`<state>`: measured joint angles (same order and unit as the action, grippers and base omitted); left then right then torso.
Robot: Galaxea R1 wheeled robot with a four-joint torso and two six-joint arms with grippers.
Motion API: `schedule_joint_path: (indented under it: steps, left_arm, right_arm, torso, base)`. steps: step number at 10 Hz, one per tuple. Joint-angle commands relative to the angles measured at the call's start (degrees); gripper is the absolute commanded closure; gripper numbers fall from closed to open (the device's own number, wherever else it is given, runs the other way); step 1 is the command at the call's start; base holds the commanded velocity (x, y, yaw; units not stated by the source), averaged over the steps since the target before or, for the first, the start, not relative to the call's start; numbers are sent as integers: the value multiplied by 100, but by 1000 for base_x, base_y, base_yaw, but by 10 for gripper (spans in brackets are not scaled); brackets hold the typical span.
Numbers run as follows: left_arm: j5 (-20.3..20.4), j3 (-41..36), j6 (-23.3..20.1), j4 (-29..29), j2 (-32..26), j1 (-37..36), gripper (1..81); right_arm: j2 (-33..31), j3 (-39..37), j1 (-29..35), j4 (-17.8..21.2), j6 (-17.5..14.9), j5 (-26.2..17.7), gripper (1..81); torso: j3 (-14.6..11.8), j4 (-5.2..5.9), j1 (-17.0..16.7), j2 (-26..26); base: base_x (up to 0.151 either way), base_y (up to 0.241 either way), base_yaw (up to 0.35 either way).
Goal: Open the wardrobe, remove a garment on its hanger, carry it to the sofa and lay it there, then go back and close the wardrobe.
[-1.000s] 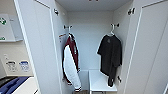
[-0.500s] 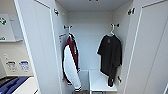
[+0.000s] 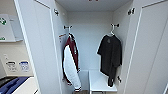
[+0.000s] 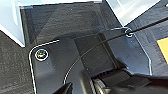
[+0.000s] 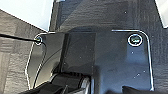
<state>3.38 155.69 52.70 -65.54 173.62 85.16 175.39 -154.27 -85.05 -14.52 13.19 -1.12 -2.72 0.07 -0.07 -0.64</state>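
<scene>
The white wardrobe (image 3: 87, 32) stands open in the head view, its left door (image 3: 37, 50) and right door (image 3: 150, 52) swung wide. Inside on the right, the black short-sleeved garment (image 3: 111, 56) hangs long from a thin white hanger (image 3: 111, 32) hooked on a peg on the right wall. On the left a maroon jacket with white sleeves (image 3: 71, 65) hangs from another peg. Both wrist views look down at dark carpet past the robot's own dark plate.
A low white shelf (image 3: 101, 82) sits at the wardrobe's bottom right under the black garment. Left of the wardrobe stand white bins with labels (image 3: 15, 66) and a blue-topped surface (image 3: 12, 85). White panel edges (image 4: 11, 22) border the dark carpet (image 5: 100, 12).
</scene>
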Motion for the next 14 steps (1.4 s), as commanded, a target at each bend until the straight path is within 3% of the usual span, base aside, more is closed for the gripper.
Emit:
schedule_joint_path:
  steps: [1,14]
  left_arm:
    - [-206,-21,-32,-47,-11,-338,10]
    - [-206,-21,-32,-47,-2,-320,10]
  right_arm:
    - [43,21,353,90,17,-231,10]
    - [34,12,335,90,17,-222,10]
  torso:
    - [0,0,7,0]
    - [-2,0,8,-9]
  base:
    - [81,0,0]
    - [87,0,0]
